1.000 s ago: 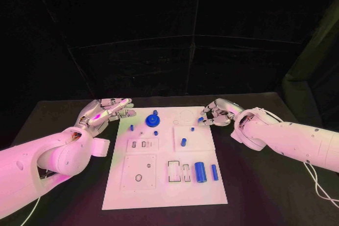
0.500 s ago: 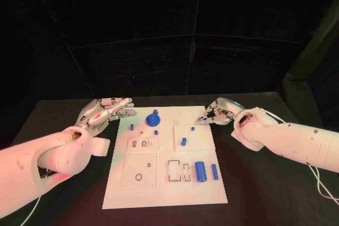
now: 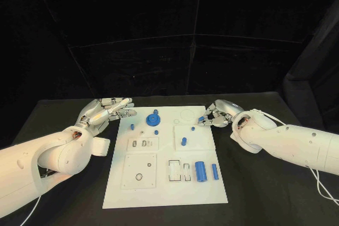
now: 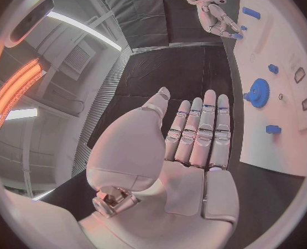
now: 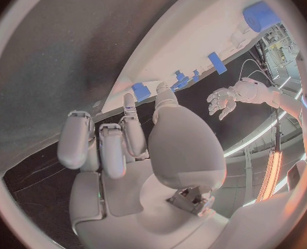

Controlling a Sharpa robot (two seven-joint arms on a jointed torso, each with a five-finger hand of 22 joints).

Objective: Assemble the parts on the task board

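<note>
Little has moved over the last second: the right hand [image 3: 217,115] stays at the far right edge of the task board [image 3: 166,187], its fingers [image 5: 129,116] curled in around a small blue part [image 3: 203,120], and only its fingertips seem to have shifted slightly; the left hand [image 3: 107,112] holds its place beside the board's far left corner, palm flat, fingers straight and close together, holding nothing. As for progress, the job looks early to middling. A blue gear [image 3: 153,120] sits on the far part of the board, with small blue pegs [image 3: 183,141] standing near the middle, which may already be seated, though I cannot tell. Two blue cylinders [image 3: 200,171] lie loose at the near right beside rectangular slots [image 3: 174,170] that look unfilled, and other pockets on the left panels [image 3: 140,173] also appear open. The pinched part is not yet placed, so several insertions seem left on the desk [image 3: 268,187].
</note>
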